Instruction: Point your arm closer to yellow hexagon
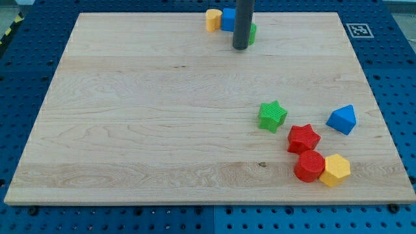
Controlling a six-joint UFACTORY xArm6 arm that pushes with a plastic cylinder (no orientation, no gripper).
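The yellow hexagon (335, 170) lies near the board's bottom right, touching a red round block (309, 166) on its left. My tip (240, 47) is at the view's top centre, far from the hexagon. It stands just in front of a green block (252, 32), which the rod partly hides. A blue block (228, 19) and a second yellow block (213, 20) sit just to the tip's upper left.
A red star (303, 138) sits above the red round block. A green star (272, 116) lies up-left of it. A blue wedge-like block (342, 119) is at the right. The wooden board (143, 130) rests on a blue pegboard table.
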